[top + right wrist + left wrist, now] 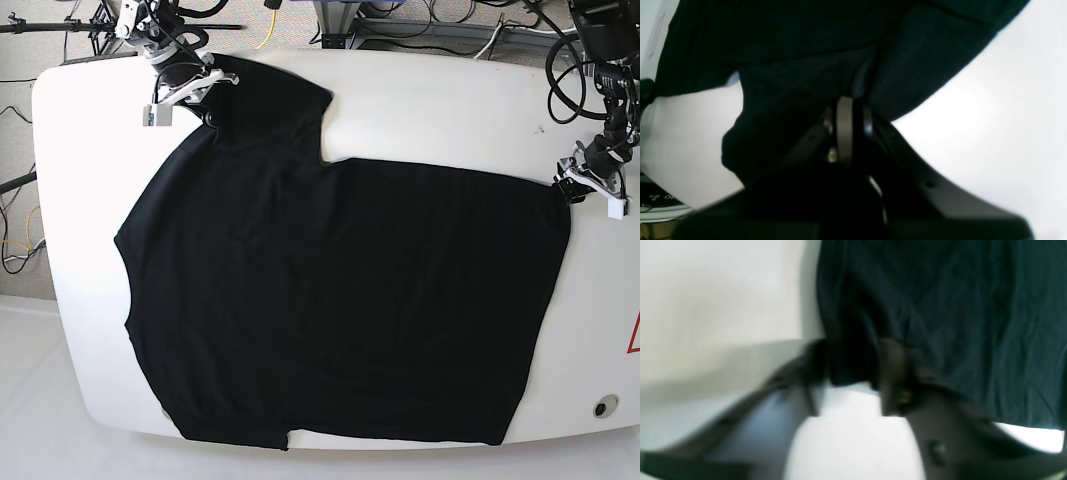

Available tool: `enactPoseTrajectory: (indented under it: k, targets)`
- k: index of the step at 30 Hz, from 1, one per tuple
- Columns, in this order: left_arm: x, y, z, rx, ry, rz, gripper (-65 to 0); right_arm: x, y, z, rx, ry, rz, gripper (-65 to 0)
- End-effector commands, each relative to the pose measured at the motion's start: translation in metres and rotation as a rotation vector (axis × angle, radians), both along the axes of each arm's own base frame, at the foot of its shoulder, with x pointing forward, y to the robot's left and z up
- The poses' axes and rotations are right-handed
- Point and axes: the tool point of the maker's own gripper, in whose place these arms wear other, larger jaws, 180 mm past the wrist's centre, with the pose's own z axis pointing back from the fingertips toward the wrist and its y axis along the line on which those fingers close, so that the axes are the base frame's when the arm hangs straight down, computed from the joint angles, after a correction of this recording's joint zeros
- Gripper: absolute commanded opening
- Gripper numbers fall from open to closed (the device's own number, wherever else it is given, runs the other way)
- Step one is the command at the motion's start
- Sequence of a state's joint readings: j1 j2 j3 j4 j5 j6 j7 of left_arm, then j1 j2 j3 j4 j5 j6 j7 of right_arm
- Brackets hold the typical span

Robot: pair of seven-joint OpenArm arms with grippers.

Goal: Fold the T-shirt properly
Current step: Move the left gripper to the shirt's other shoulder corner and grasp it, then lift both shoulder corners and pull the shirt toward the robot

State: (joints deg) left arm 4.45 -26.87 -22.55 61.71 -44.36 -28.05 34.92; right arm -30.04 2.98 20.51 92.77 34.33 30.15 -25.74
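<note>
T-shirt, a large black short-sleeved cloth garment with its plain side up, is seen spread nearly flat over a white rounded tabletop. In the base view most of the table is covered by it; one sleeve is stretched toward the far left corner, and the hem side reaches toward the right edge. A few shallow creases are visible across the cloth.

The right gripper, at the far left of the base view, is placed at the shoulder-side edge of the raised sleeve. In the right wrist view its fingers are pressed together, and dark fabric is gathered and pinched between them, with the cloth lifted slightly off the table surface.

The left gripper, at the right of the base view, is positioned at the far right corner of the shirt, just at the cloth's edge. In the left wrist view, which is heavily blurred, the gripper is seen with a fold of dark cloth lying between its two fingers, and the white table is seen beside it. The fingers are still closing and are not yet clamped on that fold.

Black cables are seen lying behind the far edge of the table.
</note>
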Motion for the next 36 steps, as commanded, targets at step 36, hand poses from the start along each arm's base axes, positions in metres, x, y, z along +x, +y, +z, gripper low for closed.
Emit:
enactPoseTrajectory:
  k: [36]
  targets:
    - [-0.019,0.009,0.015,-0.020,0.030,-0.041,-65.0,-0.012,-0.027,0.013,-0.083,0.025,-0.004,-65.0]
